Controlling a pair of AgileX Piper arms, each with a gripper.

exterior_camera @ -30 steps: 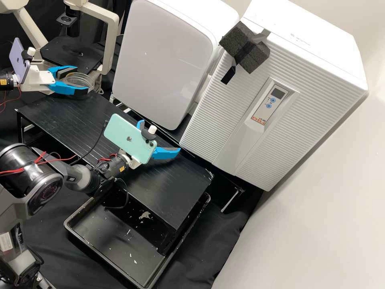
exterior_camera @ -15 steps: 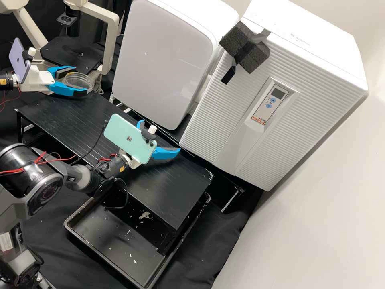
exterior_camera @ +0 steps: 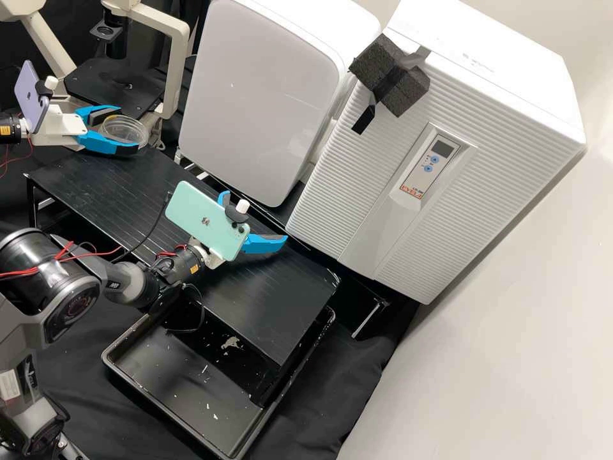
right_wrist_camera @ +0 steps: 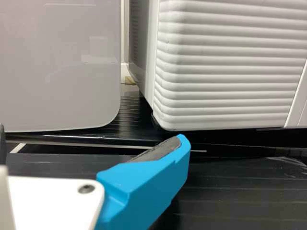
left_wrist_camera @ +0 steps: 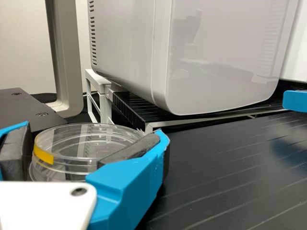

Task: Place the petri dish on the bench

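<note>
At the far left end of the black bench (exterior_camera: 255, 306), my left gripper (exterior_camera: 129, 127) is shut around the sides of the clear petri dish (exterior_camera: 133, 132). In the left wrist view, the round dish (left_wrist_camera: 88, 151), with a yellow mark on its rim, sits level between the dark pads of my left gripper (left_wrist_camera: 93, 130); whether its base touches anything is hidden. My right gripper (exterior_camera: 255, 217) is open over the middle of the bench, partly behind a green phone. In the right wrist view, my right gripper (right_wrist_camera: 91, 139) has nothing between its fingers.
Behind the bench stand a smooth white appliance (exterior_camera: 262, 96) and a ribbed white one (exterior_camera: 357, 191). A microscope (exterior_camera: 172, 57) rises at the back left. A black tray (exterior_camera: 191, 390) lies below the bench's front edge.
My left gripper and the petri dish have shifted very slightly left and down in the high view. The right gripper has stayed still.
</note>
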